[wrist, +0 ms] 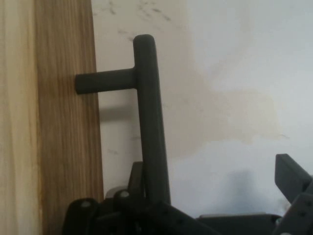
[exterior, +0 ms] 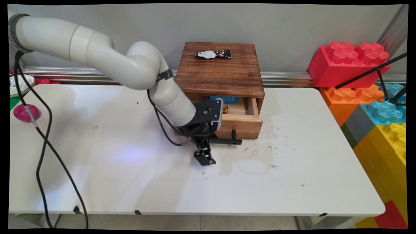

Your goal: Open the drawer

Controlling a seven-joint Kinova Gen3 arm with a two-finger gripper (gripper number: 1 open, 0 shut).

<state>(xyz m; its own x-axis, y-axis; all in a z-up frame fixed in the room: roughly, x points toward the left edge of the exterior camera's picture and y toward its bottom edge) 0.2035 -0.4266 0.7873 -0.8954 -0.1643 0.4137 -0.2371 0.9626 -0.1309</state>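
Note:
A dark wooden box (exterior: 221, 70) stands at the back of the white table (exterior: 292, 182), its light wooden drawer (exterior: 242, 125) pulled partly out. The drawer's black bar handle (exterior: 229, 141) (wrist: 149, 122) sticks out from the drawer front (wrist: 49, 122). My gripper (exterior: 203, 149) (wrist: 212, 166) hangs open at the handle's left end, pointing down at the table. The bar runs between the fingers, close to the finger on the drawer side; the other finger (wrist: 291, 174) stands well clear. Inside the drawer lie a blue thing (exterior: 224, 99) and a small orange and black object (exterior: 225, 110). A black and white packet (exterior: 213, 54) lies on the box's top.
A pink ball (exterior: 26, 112) and a white bowl (exterior: 19, 84) sit at the table's far left. Large toy bricks, red (exterior: 347, 63), orange, blue and yellow (exterior: 386, 146), are stacked beyond the right edge, with black tripod legs (exterior: 373, 71) over them. Black cables (exterior: 42, 146) hang over the left side.

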